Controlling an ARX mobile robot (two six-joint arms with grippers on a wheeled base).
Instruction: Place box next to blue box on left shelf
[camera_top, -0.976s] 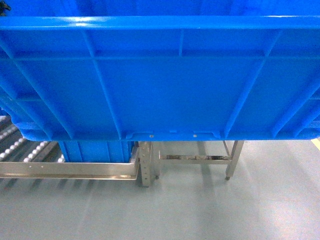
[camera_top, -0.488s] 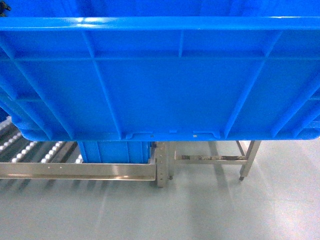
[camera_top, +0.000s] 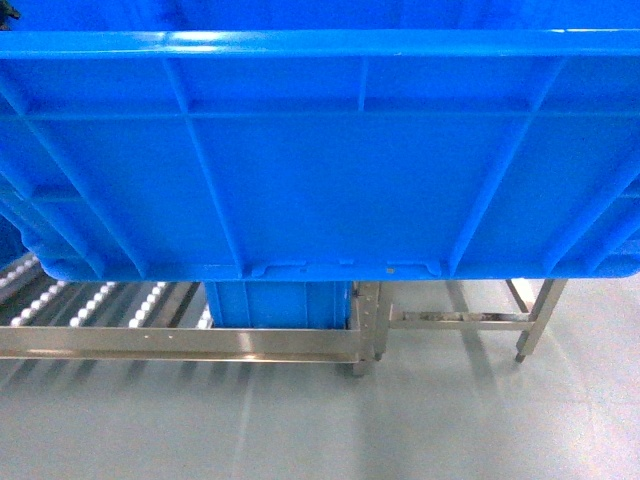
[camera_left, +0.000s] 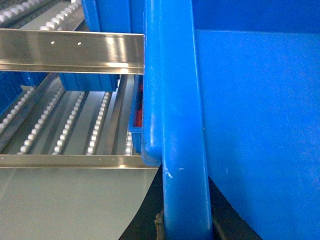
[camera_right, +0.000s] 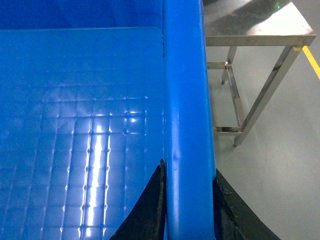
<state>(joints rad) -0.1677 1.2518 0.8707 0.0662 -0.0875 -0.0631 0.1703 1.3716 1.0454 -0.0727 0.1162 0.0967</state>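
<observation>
The box, a large bright blue ribbed crate, fills the upper head view, held up off the floor. My left gripper is shut on its left rim, with a black finger on either side. My right gripper is shut on the right rim, beside the crate's gridded floor. Below the crate lies the left shelf, a bed of small white rollers. Another blue box stands on the shelf's right end, mostly hidden behind the held crate.
A steel rail fronts the shelf, with a corner post at its right end. A steel table frame stands to the right on grey floor; its top shows in the right wrist view. A yellow floor line runs at far right.
In the head view the shelf, the blue box on it and the table frame have slid to the right, uncovering more rollers at left. The held box keeps its place in the view.
</observation>
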